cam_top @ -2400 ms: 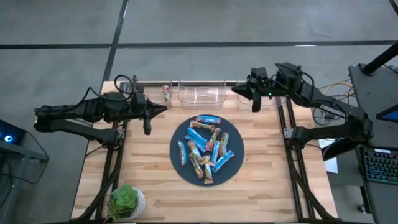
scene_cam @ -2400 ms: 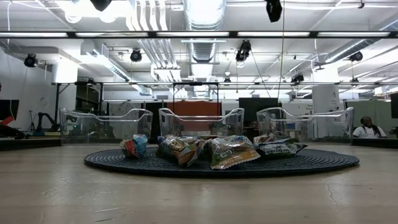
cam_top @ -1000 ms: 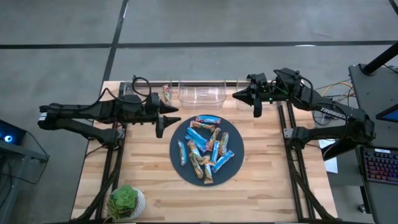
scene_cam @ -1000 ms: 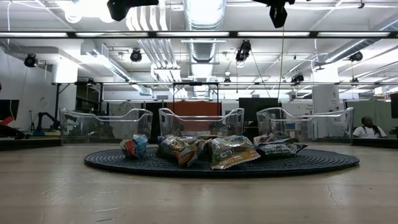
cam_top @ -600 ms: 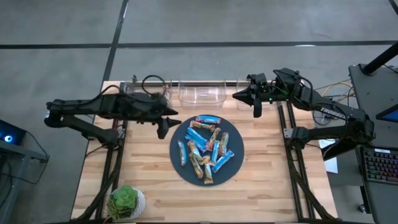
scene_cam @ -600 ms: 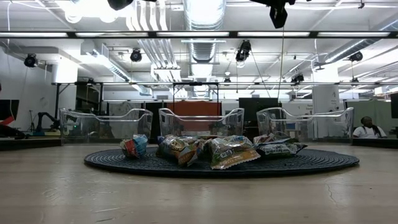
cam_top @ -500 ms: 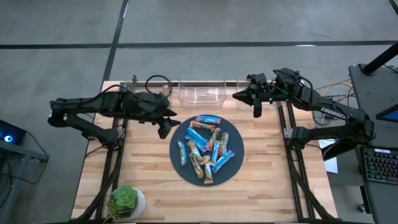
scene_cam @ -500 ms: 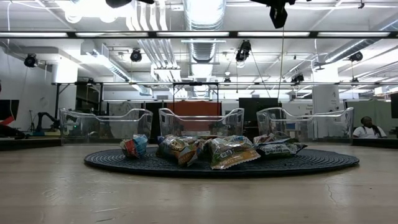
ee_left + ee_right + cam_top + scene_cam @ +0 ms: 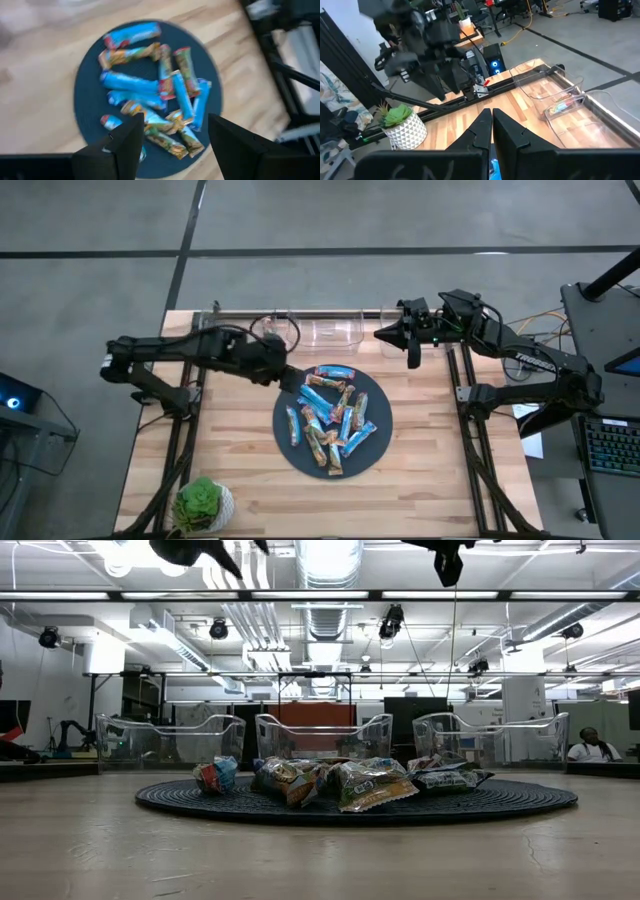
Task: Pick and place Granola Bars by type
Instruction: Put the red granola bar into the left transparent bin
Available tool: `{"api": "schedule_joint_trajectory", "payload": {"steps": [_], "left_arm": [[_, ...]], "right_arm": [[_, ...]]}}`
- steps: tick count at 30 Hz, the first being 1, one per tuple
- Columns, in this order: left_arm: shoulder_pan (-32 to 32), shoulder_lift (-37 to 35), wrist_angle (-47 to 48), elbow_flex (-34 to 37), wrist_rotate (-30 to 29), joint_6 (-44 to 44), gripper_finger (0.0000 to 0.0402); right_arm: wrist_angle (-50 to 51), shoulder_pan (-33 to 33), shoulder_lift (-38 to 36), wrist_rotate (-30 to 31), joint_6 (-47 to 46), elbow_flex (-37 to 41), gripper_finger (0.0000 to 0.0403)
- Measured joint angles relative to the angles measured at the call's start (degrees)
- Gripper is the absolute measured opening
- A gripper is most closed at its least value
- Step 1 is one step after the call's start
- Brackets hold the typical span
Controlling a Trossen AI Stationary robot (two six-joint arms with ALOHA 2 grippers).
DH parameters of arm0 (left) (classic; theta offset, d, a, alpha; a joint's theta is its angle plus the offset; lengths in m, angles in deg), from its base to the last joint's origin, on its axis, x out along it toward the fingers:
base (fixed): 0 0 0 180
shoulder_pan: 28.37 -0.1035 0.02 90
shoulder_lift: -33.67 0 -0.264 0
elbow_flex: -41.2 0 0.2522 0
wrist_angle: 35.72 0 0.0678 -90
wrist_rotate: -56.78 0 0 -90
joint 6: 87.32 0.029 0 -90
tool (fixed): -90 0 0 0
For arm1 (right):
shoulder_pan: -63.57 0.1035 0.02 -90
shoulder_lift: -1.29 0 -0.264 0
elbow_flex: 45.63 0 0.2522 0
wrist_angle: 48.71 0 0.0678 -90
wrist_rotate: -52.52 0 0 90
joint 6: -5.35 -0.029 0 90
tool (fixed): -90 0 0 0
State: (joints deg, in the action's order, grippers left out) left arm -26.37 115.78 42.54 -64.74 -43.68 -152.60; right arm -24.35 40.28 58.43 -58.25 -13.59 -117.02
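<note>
Our left gripper [image 9: 291, 383] has swung in from the table's left side to the disc's [image 9: 285, 438] left rim, fingers spread and empty, so we judge a pick is near. The Granola Bars [image 9: 331, 418] lie heaped on it, blue and tan. Our right gripper [image 9: 413, 360] waits closed by the far bins [image 9: 325, 333].
</note>
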Motion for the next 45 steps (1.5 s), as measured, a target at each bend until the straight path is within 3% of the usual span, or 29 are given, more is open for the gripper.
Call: {"api": "schedule_joint_trajectory", "payload": {"steps": [9,24,32,37,45], "left_arm": [[0.07,6.83,5.11,0.22,1.87,-9.06,0.0202],[4.88,15.95,6.44,0.87,3.59,-23.54,0.0202],[6.96,17.16,5.92,6.18,3.41,-33.93,0.0202],[7.08,17.17,-0.97,11.70,3.62,-40.93,0.0202],[6.95,17.24,-10.03,16.15,3.76,-43.37,0.0202]], "right_arm": [[5.41,0.02,0.01,6.06,-0.59,0.00,0.0009],[7.66,0.04,0.02,5.91,2.63,0.00,0.0008],[8.57,0.04,0.02,5.76,2.47,0.00,0.0009],[9.68,0.04,0.02,5.74,2.54,0.00,0.0008],[10.20,0.02,0.02,5.74,2.85,0.00,0.0009]]}}
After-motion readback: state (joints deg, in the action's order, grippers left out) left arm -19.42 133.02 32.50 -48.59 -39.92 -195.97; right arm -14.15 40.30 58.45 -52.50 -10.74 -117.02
